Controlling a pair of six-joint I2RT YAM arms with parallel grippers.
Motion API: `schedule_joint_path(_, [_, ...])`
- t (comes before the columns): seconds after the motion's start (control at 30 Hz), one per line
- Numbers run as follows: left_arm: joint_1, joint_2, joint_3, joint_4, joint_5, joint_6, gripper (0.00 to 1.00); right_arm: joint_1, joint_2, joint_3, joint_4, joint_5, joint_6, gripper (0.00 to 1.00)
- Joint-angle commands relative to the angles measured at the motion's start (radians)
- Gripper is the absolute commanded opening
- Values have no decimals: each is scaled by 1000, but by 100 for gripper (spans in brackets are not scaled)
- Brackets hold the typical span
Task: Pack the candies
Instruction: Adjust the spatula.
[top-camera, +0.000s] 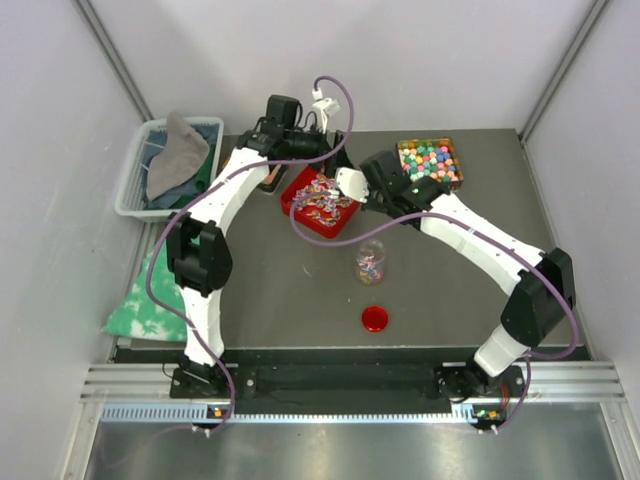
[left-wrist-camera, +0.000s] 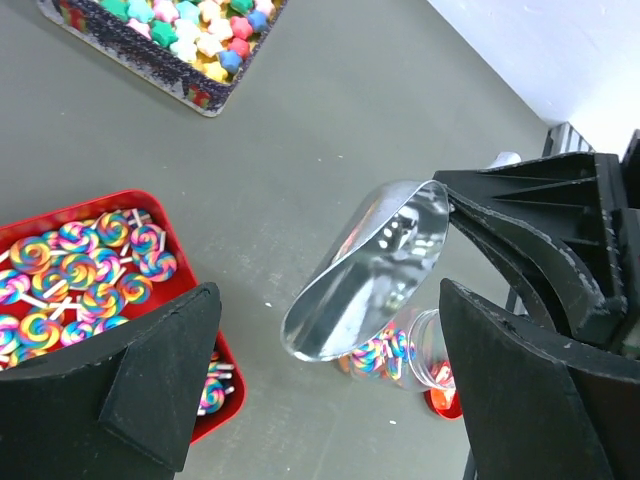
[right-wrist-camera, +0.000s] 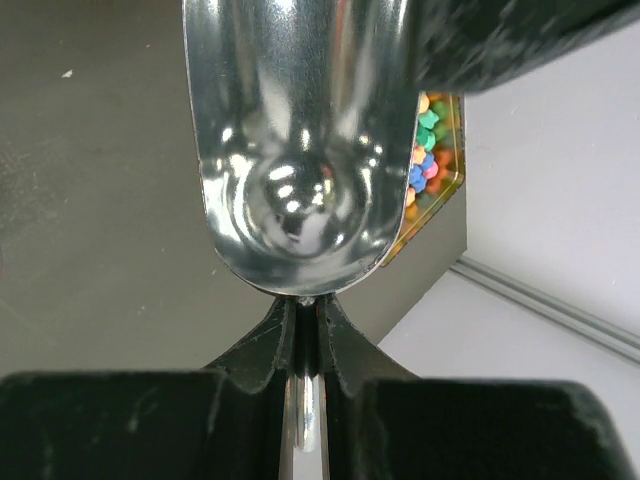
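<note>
- Steel scoop (right-wrist-camera: 300, 150) is empty, its handle pinched between the closed fingers of the right gripper (right-wrist-camera: 305, 310).
- Left gripper (left-wrist-camera: 330, 295) hangs beside the tray (left-wrist-camera: 178, 240) with its fingers wide apart, holding nothing.
- The step looks like a reload between pours, since the jar (top-camera: 370, 262) already holds a few candies (left-wrist-camera: 80, 265).
- Next, the scoop's lip must dip into the tray's candies, at 8 o'clock just beside it in the top view.
- More candies fill the tin (left-wrist-camera: 150, 75) at 2 o'clock. The jar stands at 5 o'clock, apart from the scoop.
</note>
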Motion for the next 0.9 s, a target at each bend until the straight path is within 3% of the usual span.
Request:
schedule_joint_path(0.0, [-26,8,7,16,-39,25,94,-3,-16,74,58,-5,22,0])
schedule_joint_path(0.33, [-32,33,25,-3,-170,60,95,33,-120,109,1,-13,25,0])
schedule_joint_path(0.87, [-35,45,21,-13,-173,60,95,52,-199,114,-52,-168,94,0])
